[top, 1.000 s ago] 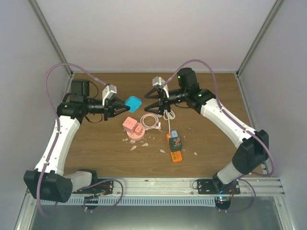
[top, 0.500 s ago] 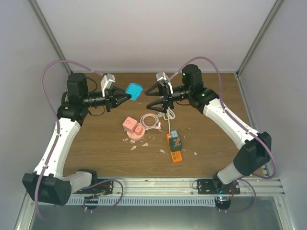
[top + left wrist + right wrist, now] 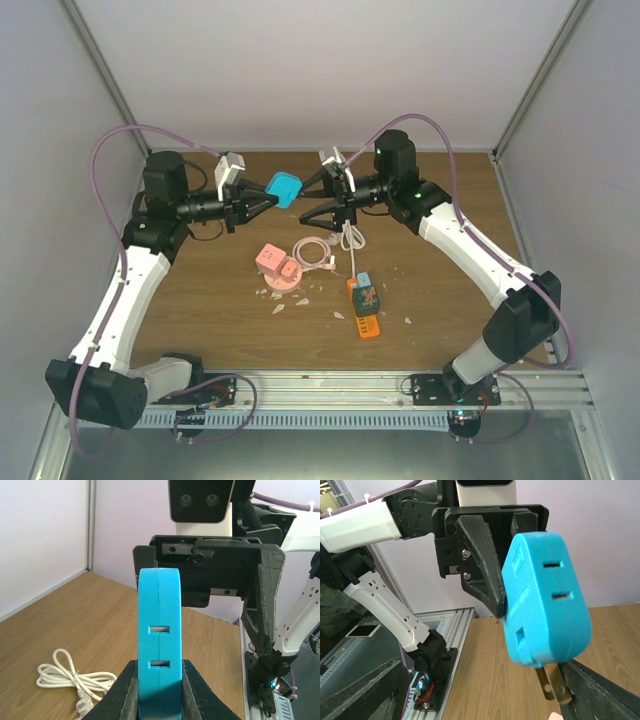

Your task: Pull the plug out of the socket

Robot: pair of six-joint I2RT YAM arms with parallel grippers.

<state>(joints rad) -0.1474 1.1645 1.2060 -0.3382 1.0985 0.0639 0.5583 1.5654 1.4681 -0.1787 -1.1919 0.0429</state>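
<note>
Top view. Two arms, raised over the wooden surface point(image 3: 200, 300), tips facing each other. Left gripper point(image 3: 268, 198) clamped on one blue adapter point(image 3: 284, 188), held in the air above the far half of the surface. Right gripper point(image 3: 312, 200) just beside the adapter, jaws spread, nothing in them. Below: one white cord point(image 3: 350, 238) bundled; one pink cord point(image 3: 313, 252) coiled; two pink blocks point(image 3: 277, 266) side by side; one orange power strip point(image 3: 365, 312) with small items sitting on its far end. Pale chips scattered round the strip; count not clear.

Left wrist view. Adapter upright, seen edge-on and pinched between both fingers point(image 3: 125, 692). Two slots point(image 3: 159, 629) on its edge, one above the other. White cord on the surface at lower left, well apart from the adapter.

Right wrist view. Adapter fills the centre. Two slots on its face, two metal prongs point(image 3: 550, 682) below. Own jaws wide at the bottom corners.
</note>
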